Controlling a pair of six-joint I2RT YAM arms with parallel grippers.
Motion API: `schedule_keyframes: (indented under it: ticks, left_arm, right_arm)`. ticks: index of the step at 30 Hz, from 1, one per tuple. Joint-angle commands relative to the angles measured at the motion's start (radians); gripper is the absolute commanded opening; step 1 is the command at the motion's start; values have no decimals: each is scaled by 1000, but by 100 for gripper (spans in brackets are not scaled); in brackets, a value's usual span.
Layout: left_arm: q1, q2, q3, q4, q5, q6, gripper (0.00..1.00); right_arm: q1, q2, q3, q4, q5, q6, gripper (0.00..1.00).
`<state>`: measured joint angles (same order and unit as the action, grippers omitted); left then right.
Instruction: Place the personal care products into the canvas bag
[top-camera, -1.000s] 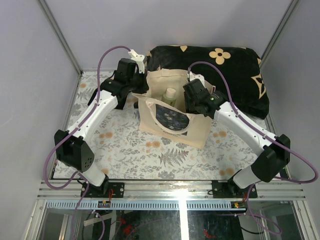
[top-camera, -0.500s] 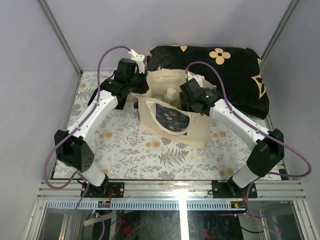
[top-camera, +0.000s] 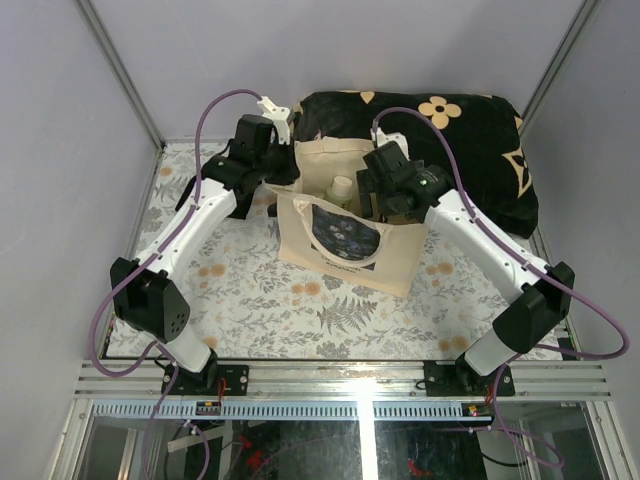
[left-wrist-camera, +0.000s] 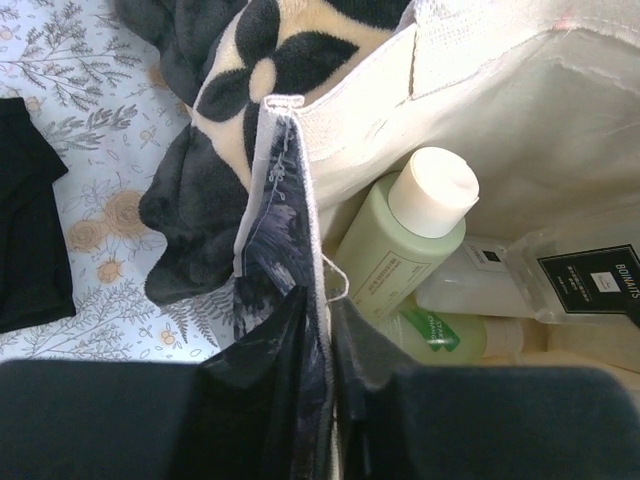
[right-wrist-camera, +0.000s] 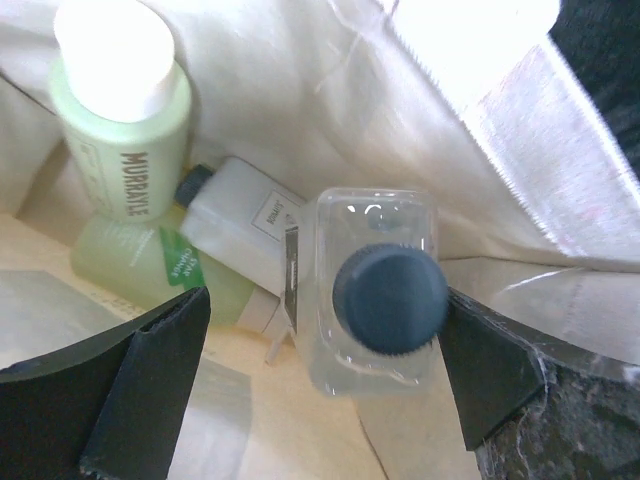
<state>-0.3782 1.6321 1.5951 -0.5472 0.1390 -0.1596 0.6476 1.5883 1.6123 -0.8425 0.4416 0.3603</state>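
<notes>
All four personal care products appear to be down inside the canvas bag, so the step in hand looks like the letting-go of the last one and getting the arms out cleanly. The right gripper should rise straight up through the bag's mouth, staying wide so neither finger knocks the squat clear bottle over or snags the webbing handle beside it. The left gripper is best kept on the rim until the right arm is clear, so the mouth does not fold in on it. The right jaws are spread fully, one finger on each side of the squat bottle and neither touching it. It rests on its own against the bag wall, beside the white bottle and the two pale green bottles, one upright and one lying flat. The left jaws are nearly closed, with the bag's left side rim between them, touching both fingers.
</notes>
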Motion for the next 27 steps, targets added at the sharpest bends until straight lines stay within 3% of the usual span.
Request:
schedule_keyframes:
  ticks: [1,3,7,18,22,27]
  left_arm:
    - [8,19,44,53,-3,9,35]
    - [8,19,50,52,-10,10,48]
    - [7,11,79,25,-40,17,98]
    - [8,-103,151,-34,-204,27,100]
    - [24,-153,170,-59,-297,31,100]
    - [83,-188,165,-81,-304,27,100]
  right_arm:
    - [-2,-89,111,8,-32,-48,100]
    - [-2,-97,151,3,-29,-60,99]
    - [-2,-74,246,-26,-10,-94,99]
    - [-7,134,534,-37,58,-237,99]
    - [-64,225,656,-36,-39,-253,99]
    - [-209,302,734,-18,-162,-266,99]
